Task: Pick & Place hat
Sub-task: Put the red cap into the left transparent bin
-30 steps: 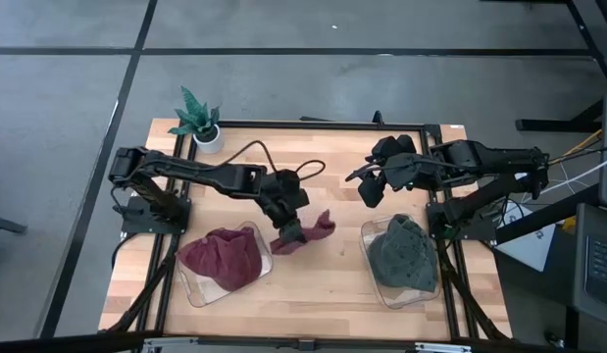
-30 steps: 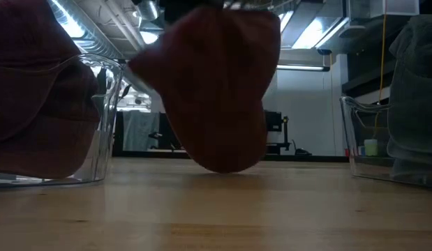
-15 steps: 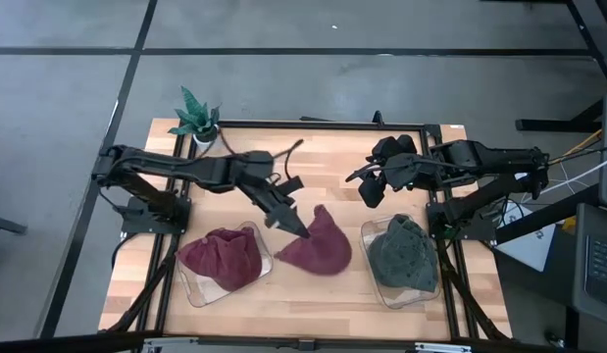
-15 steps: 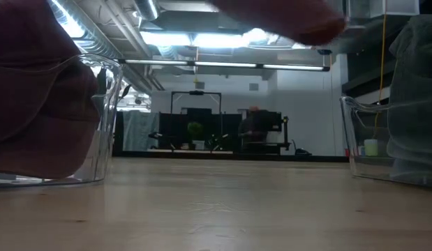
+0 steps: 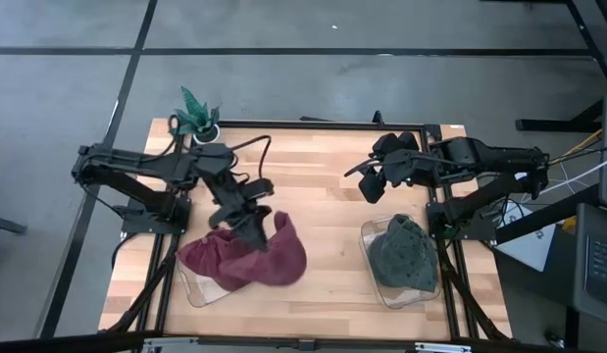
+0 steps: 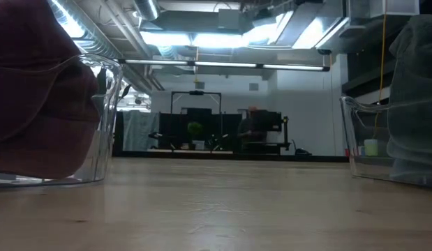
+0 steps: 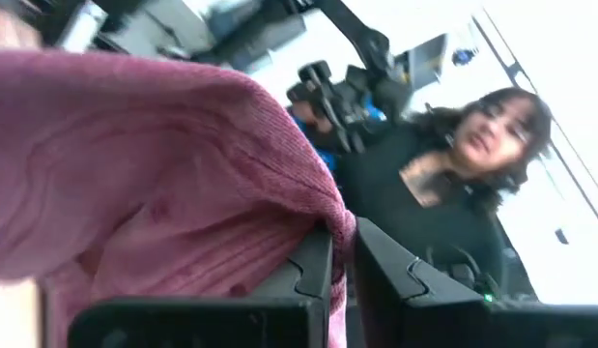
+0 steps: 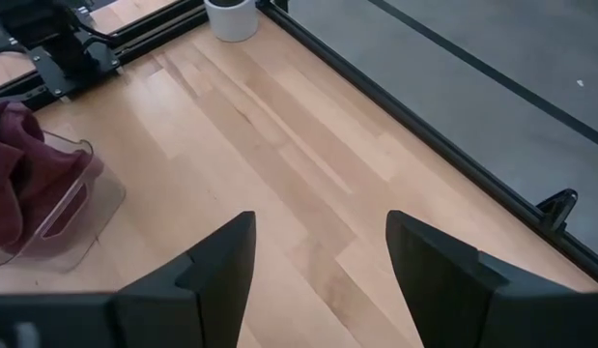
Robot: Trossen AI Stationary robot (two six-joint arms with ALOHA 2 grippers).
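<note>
Nearly done: the left gripper (image 5: 252,224) has its jaws pinched on the red hat (image 5: 281,257), holding it above the right edge of the left bin (image 5: 200,292), which already holds red fabric. Release remains. The right gripper (image 5: 370,182) waits open above the table (image 5: 332,186).

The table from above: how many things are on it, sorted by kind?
Maroon hats: 2, one held by the left gripper as hat, one in the left bin
Grey hats: 1
Clear bins: 2, and
Potted plants: 1
Total: 6
</note>
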